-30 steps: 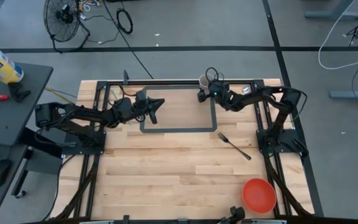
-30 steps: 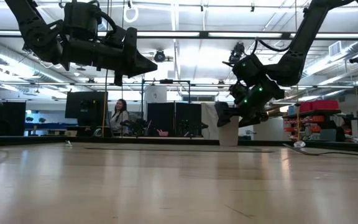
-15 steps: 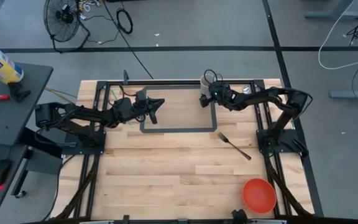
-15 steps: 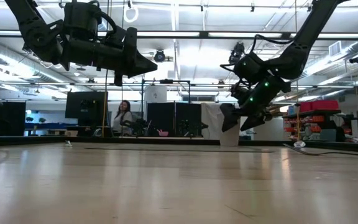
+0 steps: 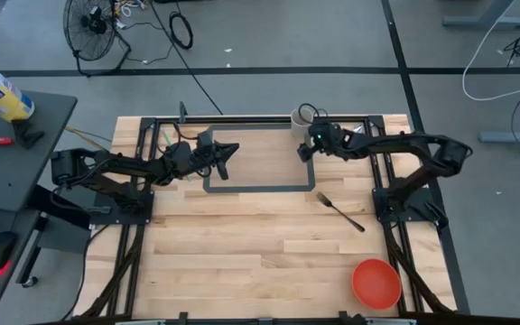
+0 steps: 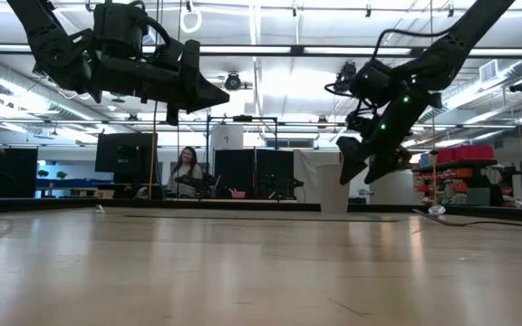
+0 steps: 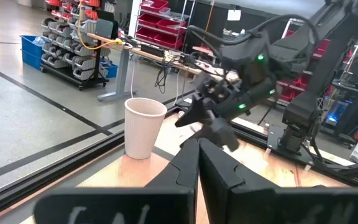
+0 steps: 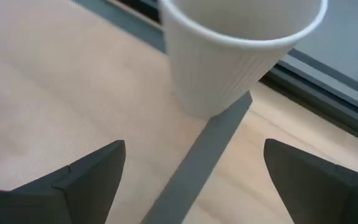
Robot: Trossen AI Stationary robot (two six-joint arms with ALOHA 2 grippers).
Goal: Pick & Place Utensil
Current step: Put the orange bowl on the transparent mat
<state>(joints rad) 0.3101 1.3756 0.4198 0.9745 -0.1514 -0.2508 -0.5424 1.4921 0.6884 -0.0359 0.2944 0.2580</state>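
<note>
High view first: the right gripper (image 5: 305,152) sits upper centre of the frame, just beside the white paper cup (image 5: 298,116) at the table's far edge, and its fingers are spread wide with nothing between them. The right wrist view bears that out: two dark fingers (image 8: 86,180) apart at the bottom corners, the cup's rim and ribbed wall filling the top, a strip of grey tape (image 8: 197,162) running underneath.

And the utensil? The fork (image 5: 339,211) lies flat on the wooden table (image 5: 242,262), right of centre, diagonal, well apart from both grippers and untouched. My read is the spread fingers are readied for a grasp, but they are pointed near the cup, not the fork, so the pick has not begun.

Over on the left, the left gripper (image 5: 227,152) hovers above the taped rectangle's left side, fingers pressed together, holding nothing; it looks parked clear of the working arm. An orange bowl (image 5: 376,283) waits at lower right, a likely drop spot, though the cup could serve as well.
</note>
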